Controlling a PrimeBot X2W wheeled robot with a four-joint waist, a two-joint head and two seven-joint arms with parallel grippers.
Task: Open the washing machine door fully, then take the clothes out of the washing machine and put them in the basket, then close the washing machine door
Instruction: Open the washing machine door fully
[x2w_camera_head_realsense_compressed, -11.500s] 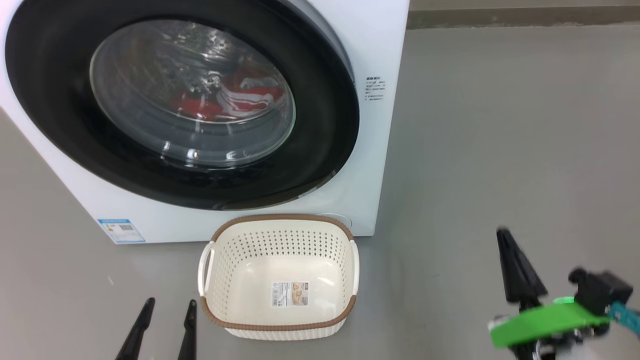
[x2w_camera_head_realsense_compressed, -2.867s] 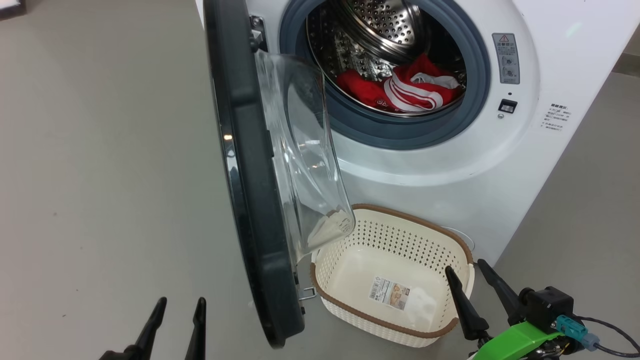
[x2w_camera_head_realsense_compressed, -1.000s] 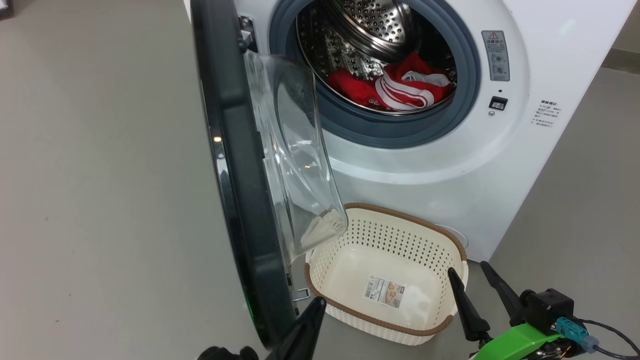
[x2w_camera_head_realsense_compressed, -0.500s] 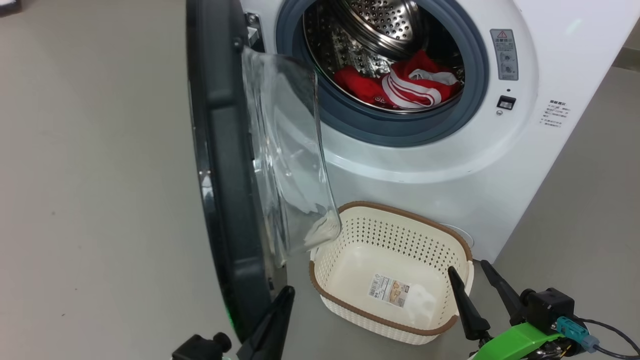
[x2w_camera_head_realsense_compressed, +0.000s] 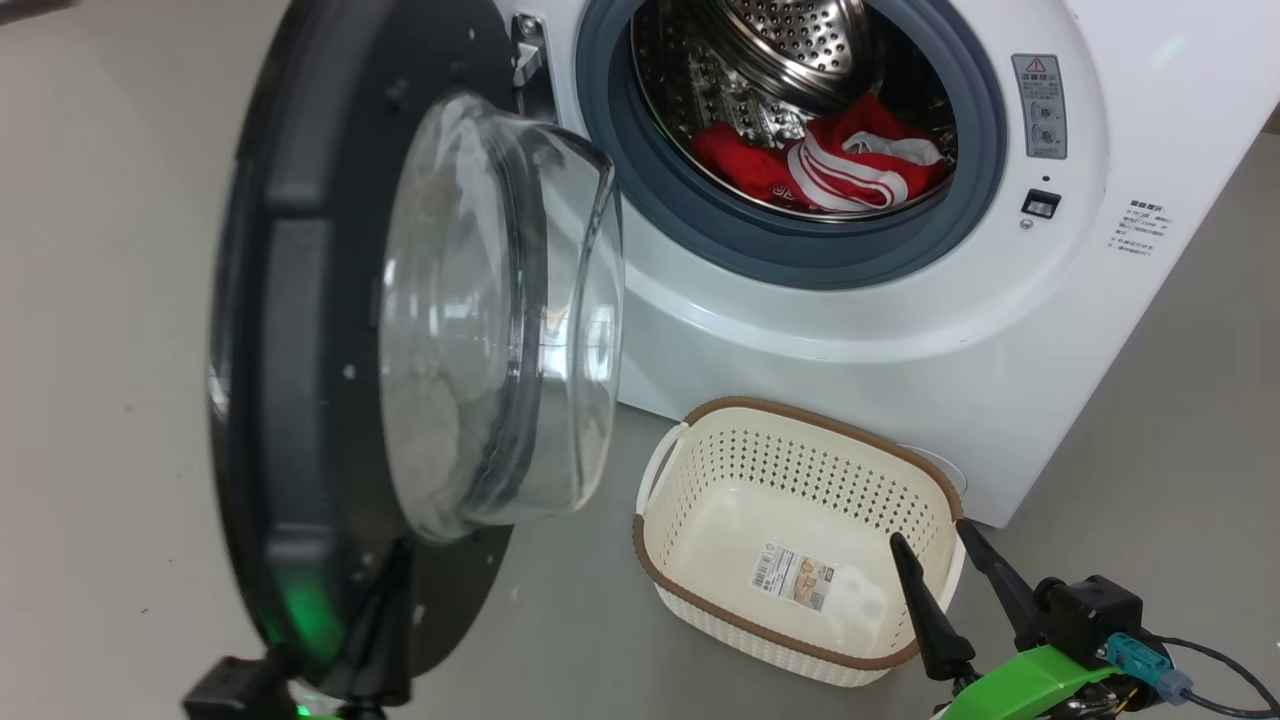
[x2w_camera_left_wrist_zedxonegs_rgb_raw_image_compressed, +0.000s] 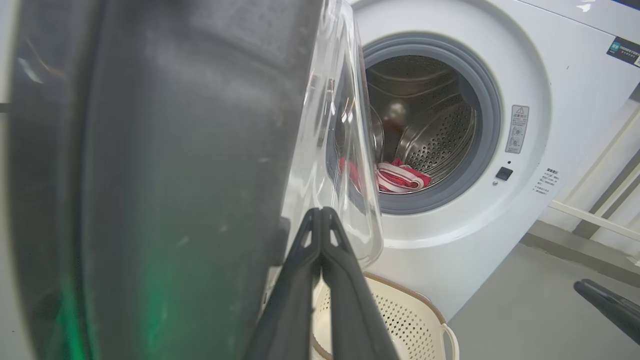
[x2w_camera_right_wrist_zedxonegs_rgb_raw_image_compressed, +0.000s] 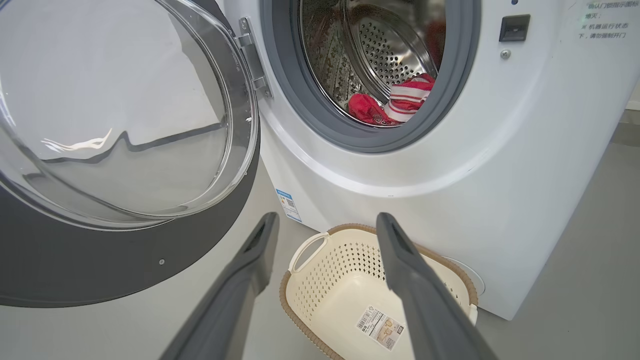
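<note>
The washing machine (x2w_camera_head_realsense_compressed: 900, 330) stands open, its door (x2w_camera_head_realsense_compressed: 290, 330) swung out to the left with the glass bowl (x2w_camera_head_realsense_compressed: 480, 330) facing me. Red clothes (x2w_camera_head_realsense_compressed: 830, 165) with white stripes lie in the steel drum, also visible in the wrist views (x2w_camera_left_wrist_zedxonegs_rgb_raw_image_compressed: 400, 177) (x2w_camera_right_wrist_zedxonegs_rgb_raw_image_compressed: 395, 100). My left gripper (x2w_camera_head_realsense_compressed: 392, 590) is shut, its fingers pressed together (x2w_camera_left_wrist_zedxonegs_rgb_raw_image_compressed: 320, 212) against the door's (x2w_camera_left_wrist_zedxonegs_rgb_raw_image_compressed: 175, 175) inner face by the lower edge of the bowl. The cream basket (x2w_camera_head_realsense_compressed: 820, 425) sits empty on the floor before the machine. My right gripper (x2w_camera_head_realsense_compressed: 937, 548) hangs open at the basket's near right corner (x2w_camera_right_wrist_zedxonegs_rgb_raw_image_compressed: 327, 220), holding nothing.
Grey floor (x2w_camera_head_realsense_compressed: 100, 450) spreads to the left of the door and to the right of the machine. A small blue label (x2w_camera_right_wrist_zedxonegs_rgb_raw_image_compressed: 286, 202) shows on the machine's lower front. A pale frame (x2w_camera_left_wrist_zedxonegs_rgb_raw_image_compressed: 590, 215) stands beyond the machine's right side.
The door has swung much farther open to the left, with my left gripper moving left along its inner face. The right gripper has moved lower and opened, and the basket has stayed put.
</note>
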